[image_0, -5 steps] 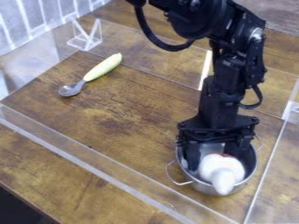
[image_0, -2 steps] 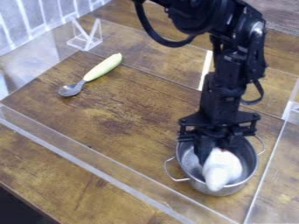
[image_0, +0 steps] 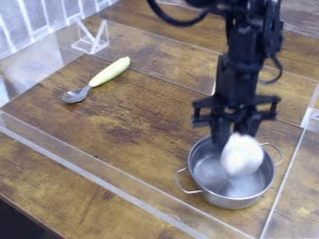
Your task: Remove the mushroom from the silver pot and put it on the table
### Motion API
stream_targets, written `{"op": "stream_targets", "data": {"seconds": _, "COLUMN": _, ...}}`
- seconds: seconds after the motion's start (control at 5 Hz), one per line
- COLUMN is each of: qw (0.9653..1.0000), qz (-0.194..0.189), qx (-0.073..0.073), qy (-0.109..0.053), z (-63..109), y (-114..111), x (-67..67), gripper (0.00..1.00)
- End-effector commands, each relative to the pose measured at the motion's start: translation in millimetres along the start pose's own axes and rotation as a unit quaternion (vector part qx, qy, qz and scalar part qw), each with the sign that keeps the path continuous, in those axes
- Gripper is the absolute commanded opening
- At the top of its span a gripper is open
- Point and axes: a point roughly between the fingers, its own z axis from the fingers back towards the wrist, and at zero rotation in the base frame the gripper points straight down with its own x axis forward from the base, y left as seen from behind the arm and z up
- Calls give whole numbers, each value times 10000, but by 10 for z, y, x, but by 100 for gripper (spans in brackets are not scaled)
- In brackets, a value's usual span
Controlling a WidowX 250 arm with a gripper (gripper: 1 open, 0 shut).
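Note:
The cream-white mushroom (image_0: 242,154) hangs above the silver pot (image_0: 207,180), lifted clear of the pot's bottom. My gripper (image_0: 241,133) points straight down and is shut on the mushroom's top, its black fingers (image_0: 212,116) spread either side. The shiny pot sits at the near right of the brown wood table (image_0: 137,112), with one loop handle (image_0: 186,188) showing on its left. The pot's inside looks bare beneath the mushroom.
A spoon with a yellow handle (image_0: 100,78) lies at the left of the table. Clear acrylic panels (image_0: 88,159) edge the table along the front, and a small acrylic stand (image_0: 90,37) sits at the back left.
The gripper has closed on the mushroom and risen, lifting it from the pot's bottom to above the rim. The pot and spoon have stayed put.

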Motion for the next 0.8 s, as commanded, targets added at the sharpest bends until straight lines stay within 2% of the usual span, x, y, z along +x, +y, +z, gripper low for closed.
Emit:
{"op": "stream_targets", "data": {"seconds": 0.0, "qw": 9974, "qz": 38, "qx": -716, "qy": -63, "z": 673, "y": -11, "x": 116, "gripper": 0}}
{"op": "stream_targets", "data": {"seconds": 0.2, "qw": 9949, "qz": 151, "qx": -981, "qy": 169, "z": 927, "y": 82, "x": 223, "gripper": 0}}
{"op": "stream_targets", "data": {"seconds": 0.4, "qw": 9910, "qz": 376, "qx": -1239, "qy": 335, "z": 1090, "y": 232, "x": 425, "gripper": 0}}
{"op": "stream_targets", "data": {"seconds": 0.6, "qw": 9863, "qz": 595, "qx": -1455, "qy": 506, "z": 1051, "y": 296, "x": 405, "gripper": 0}}
